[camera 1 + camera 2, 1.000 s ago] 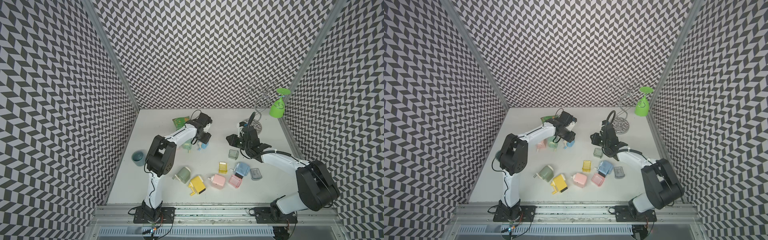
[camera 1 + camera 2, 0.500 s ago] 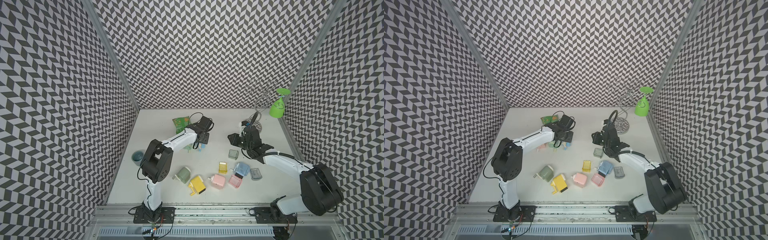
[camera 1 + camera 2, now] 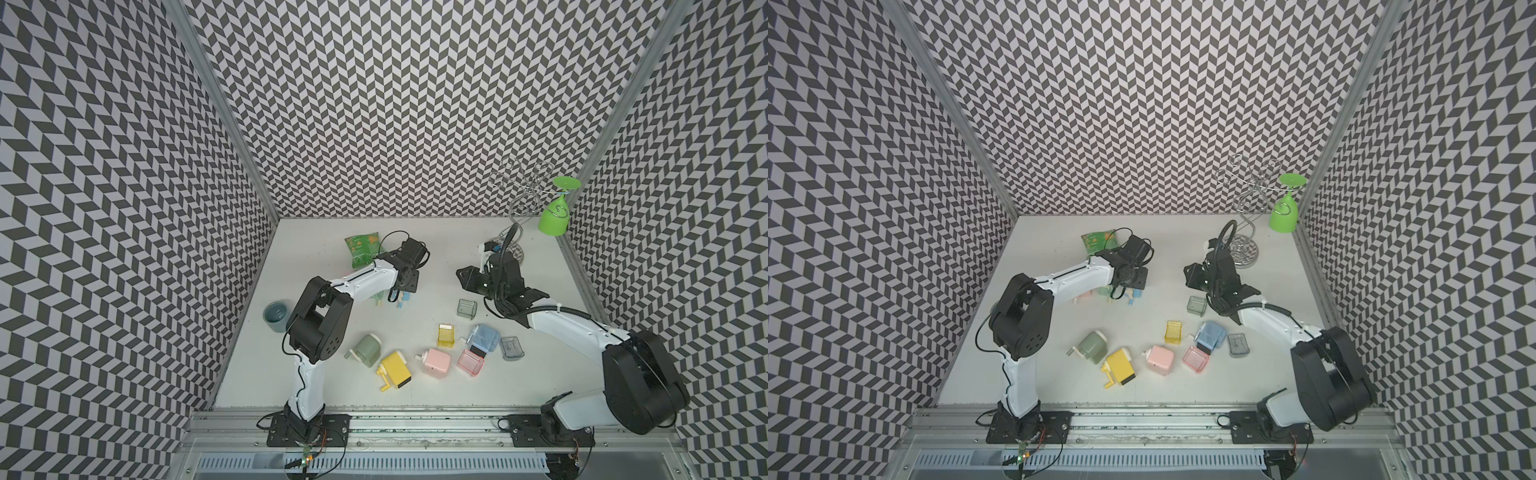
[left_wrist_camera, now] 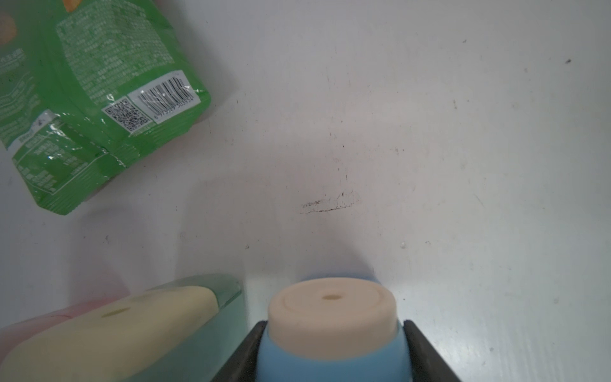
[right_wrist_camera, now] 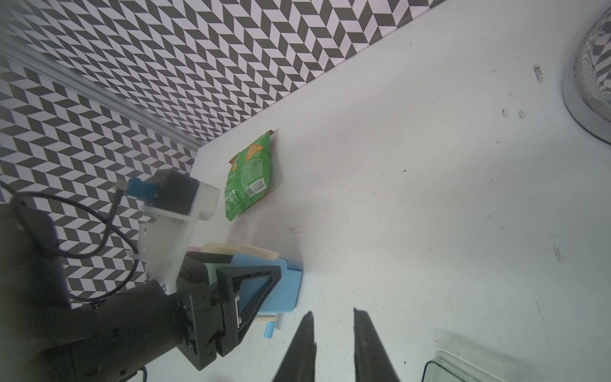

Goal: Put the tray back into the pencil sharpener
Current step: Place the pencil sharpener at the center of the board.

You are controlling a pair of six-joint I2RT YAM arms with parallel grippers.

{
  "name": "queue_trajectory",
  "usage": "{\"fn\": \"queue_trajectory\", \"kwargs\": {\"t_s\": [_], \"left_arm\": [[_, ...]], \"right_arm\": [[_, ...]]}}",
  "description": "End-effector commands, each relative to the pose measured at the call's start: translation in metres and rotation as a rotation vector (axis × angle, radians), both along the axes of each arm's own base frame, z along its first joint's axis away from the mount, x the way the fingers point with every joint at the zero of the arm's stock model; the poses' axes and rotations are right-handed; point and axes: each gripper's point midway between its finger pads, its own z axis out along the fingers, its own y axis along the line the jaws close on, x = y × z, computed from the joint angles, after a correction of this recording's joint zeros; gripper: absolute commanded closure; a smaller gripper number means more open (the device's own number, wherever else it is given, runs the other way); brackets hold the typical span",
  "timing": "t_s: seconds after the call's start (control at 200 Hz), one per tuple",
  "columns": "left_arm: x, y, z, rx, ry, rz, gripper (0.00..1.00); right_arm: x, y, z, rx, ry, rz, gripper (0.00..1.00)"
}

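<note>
My left gripper [image 3: 402, 291] [image 4: 334, 325] is at the back left, its jaws lying against both sides of a blue pencil sharpener [image 4: 332, 360] [image 5: 281, 287] with a cream end. A translucent green sharpener [image 4: 139, 334] and a pink one lie right beside it. My right gripper [image 3: 463, 276] [image 5: 330, 312] hovers low over bare table, its fingers a narrow gap apart with nothing between them. A clear grey-green tray [image 3: 467, 308] [image 3: 1196, 306] [image 5: 441, 370] lies just in front of it, untouched.
Toward the front lie green [image 3: 368, 350], yellow [image 3: 397, 370], pink [image 3: 436, 365] and blue [image 3: 484, 338] sharpeners, with yellow [image 3: 445, 336], pink [image 3: 471, 362] and grey [image 3: 511, 348] trays. A green snack bag [image 3: 361, 248], a teal cup [image 3: 275, 314] and a wire rack [image 3: 519, 199] holding a green glass [image 3: 555, 216] are near the walls.
The left arm's elbow has shifted slightly while its gripper stays at the blue sharpener. The right arm has barely moved.
</note>
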Motion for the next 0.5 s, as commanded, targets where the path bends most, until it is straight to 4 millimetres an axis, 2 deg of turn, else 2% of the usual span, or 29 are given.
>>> {"fn": "queue_trajectory", "kwargs": {"t_s": [0.0, 0.295, 0.386, 0.496], "left_arm": [[0.003, -0.005, 0.011, -0.027, -0.042, 0.002, 0.31], [0.003, -0.012, 0.039, -0.064, -0.092, -0.019, 0.21], [0.0, -0.015, 0.059, -0.078, -0.138, -0.031, 0.21], [-0.005, -0.018, 0.097, -0.097, -0.244, -0.054, 0.21]], "right_arm": [[0.001, -0.005, 0.013, -0.001, -0.047, -0.015, 0.74], [-0.001, -0.01, 0.016, -0.011, -0.06, -0.027, 0.64], [-0.002, -0.012, 0.017, -0.02, -0.065, -0.032, 0.63], [-0.004, -0.016, 0.017, -0.05, -0.067, -0.035, 0.62]]}}
